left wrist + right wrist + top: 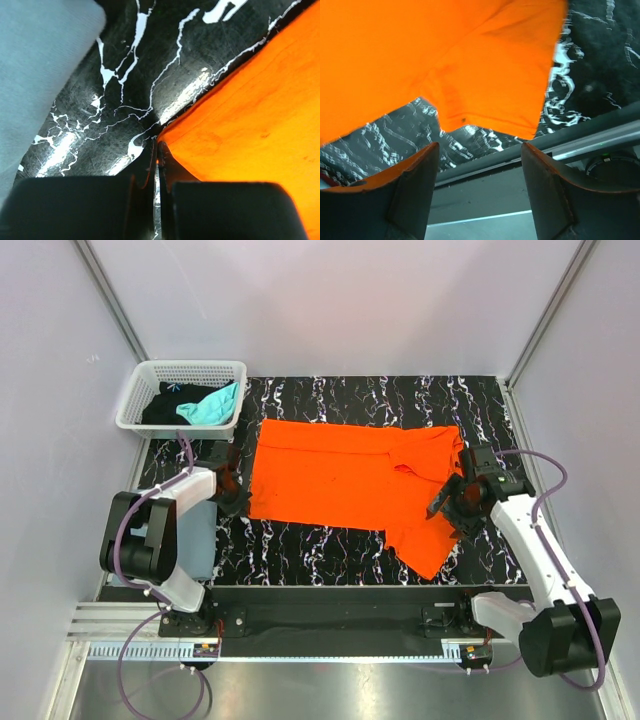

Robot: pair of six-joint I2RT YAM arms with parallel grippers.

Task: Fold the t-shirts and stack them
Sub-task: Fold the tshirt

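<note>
Nearest the arm bases, a grey-blue t-shirt is noted at the left edge of the worktop, beside the left arm. The right end effector is found with its fingers wide apart and nothing between them, just above the near right sleeve of the orange t-shirt. The left end effector is drawn together at the near left hem corner, which appears to be pinched between the tips.

The orange t-shirt is spread across the middle of the worktop, hem to the left. Its right-hand end is rumpled and one sleeve reaches toward the near edge. The cloth is judged light, limp and not fragile: it will sag once lifted, and some drag on the worktop is to be expected. Hold is best taken at hem corners or seams, pinched through both layers.

Farthest away, a white basket is recorded at the rear left, with a black t-shirt and a teal t-shirt inside.
</note>
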